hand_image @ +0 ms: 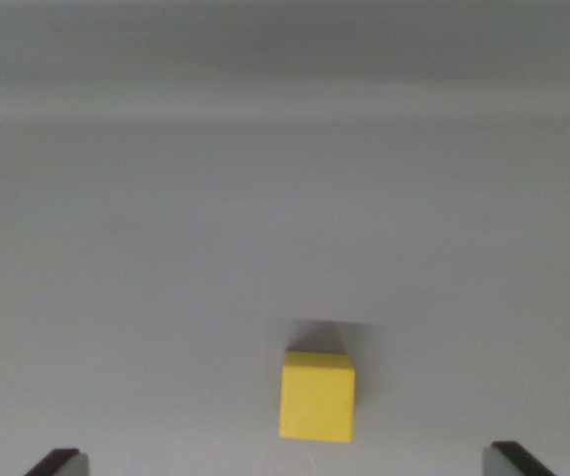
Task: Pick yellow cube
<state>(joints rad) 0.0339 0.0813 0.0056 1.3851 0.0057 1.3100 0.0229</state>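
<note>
A small yellow cube (pixel 317 396) rests on the pale grey surface (pixel 265 218), low in the wrist view and slightly right of centre. Only the two dark fingertips (pixel 58 462) of my gripper (pixel 286 464) poke in at the bottom corners, one at the wrist view's left and one at its right. They stand wide apart, so the gripper is open with nothing held. The cube lies between the fingertips' line and just beyond it, touching neither.
The grey surface runs to a faint lighter band (pixel 285 99) across the top of the view, possibly an edge or wall. A soft shadow (pixel 329 332) falls just behind the cube.
</note>
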